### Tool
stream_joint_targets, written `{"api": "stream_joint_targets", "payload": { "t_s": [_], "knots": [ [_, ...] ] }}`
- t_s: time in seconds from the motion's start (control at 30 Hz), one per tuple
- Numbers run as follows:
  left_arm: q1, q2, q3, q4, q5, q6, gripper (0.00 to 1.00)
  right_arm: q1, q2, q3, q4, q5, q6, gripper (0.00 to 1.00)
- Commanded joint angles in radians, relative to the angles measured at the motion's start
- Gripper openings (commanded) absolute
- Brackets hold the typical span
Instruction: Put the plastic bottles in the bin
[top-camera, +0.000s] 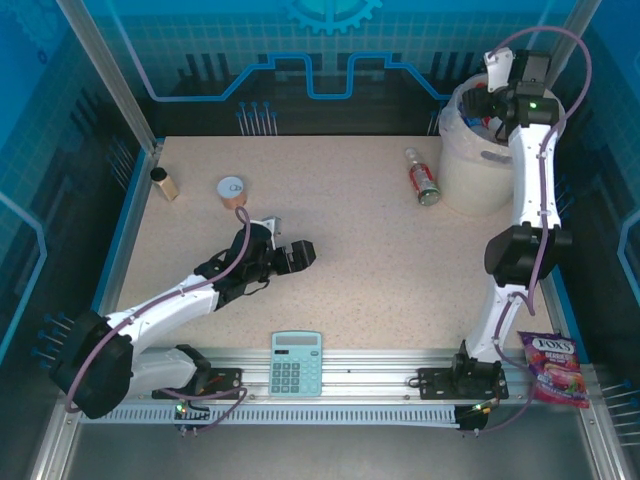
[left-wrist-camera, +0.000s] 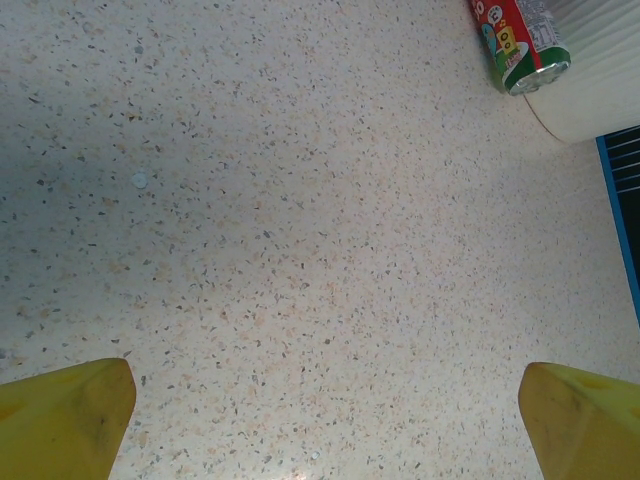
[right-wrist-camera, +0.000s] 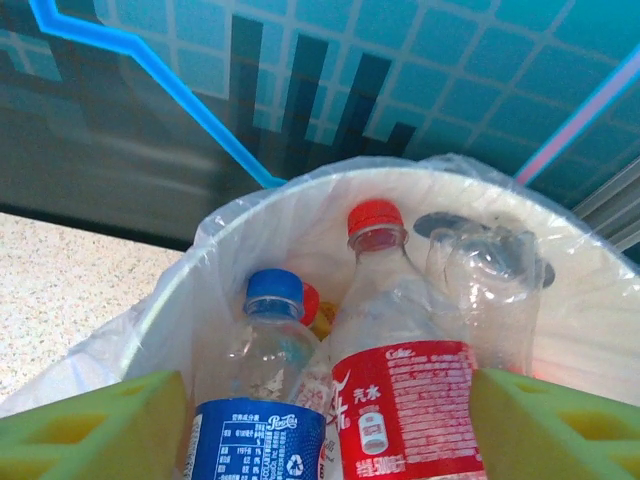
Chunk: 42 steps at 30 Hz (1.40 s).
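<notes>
Blue-lit panels wall in a speckled beige worktop (top-camera: 340, 230), and at its far right corner stands the large round cream-white plastic bin (top-camera: 478, 190) with a clear bag liner. The right gripper (right-wrist-camera: 325, 400) hangs over the bin's mouth with its yellow-green fingers spread wide, released and, as far as I can judge, grasping nothing. Below it a blue-capped, blue-labelled clear bottle (right-wrist-camera: 262, 420) and a red-capped clear bottle with a red label (right-wrist-camera: 400, 410) stand inside the liner. One small clear plastic bottle with a red label (top-camera: 424, 180) lies on its side on the worktop, just beside the bin wall that faces the middle. The left gripper (left-wrist-camera: 325, 368) sits low near the middle of the worktop, jaws wide with nothing between them, facing that bottle from well apart. Fetching it looks like the step in hand. Straddle the label at mid-body, not the neck, and keep both fingers off the bin wall. Close gently, since thin plastic buckles and a round body rolls, then clear the rim before letting go.
</notes>
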Motion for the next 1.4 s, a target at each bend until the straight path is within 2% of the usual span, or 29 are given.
{"api": "stream_joint_targets", "payload": {
  "t_s": [0.0, 0.17, 0.33, 0.57, 0.7, 0.83, 1.03, 1.37],
  "knots": [
    [0.007, -0.01, -0.022, -0.004, -0.012, -0.019, 0.99, -0.011, 0.005, 0.043, -0.021, -0.019, 0.032, 0.7],
    [0.007, -0.019, -0.025, -0.011, -0.015, -0.019, 0.99, 0.012, -0.045, -0.031, -0.002, -0.03, 0.037, 0.64],
    [0.007, -0.012, -0.025, -0.01, -0.018, -0.019, 0.99, 0.062, -0.141, -0.1, 0.003, -0.022, 0.058, 0.63],
    [0.006, 0.007, -0.028, 0.011, -0.01, -0.028, 0.99, 0.246, -0.318, -0.301, 0.085, 0.077, 0.052, 0.63],
    [0.007, 0.007, -0.029, 0.009, -0.009, -0.025, 0.99, 0.368, -0.342, -0.403, 0.11, 0.166, 0.031, 0.64],
    [0.007, -0.008, -0.028, -0.007, -0.012, -0.019, 0.99, 0.43, -0.279, -0.466, 0.119, 0.232, 0.023, 0.65],
    [0.007, -0.084, -0.052, -0.059, -0.045, -0.014, 0.99, 0.42, -0.122, -0.502, 0.193, 0.307, 0.039, 0.67],
    [0.008, -0.145, -0.065, -0.1, -0.065, -0.01, 0.99, 0.413, 0.176, -0.402, 0.255, 0.485, 0.037, 0.75]
  ]
}}
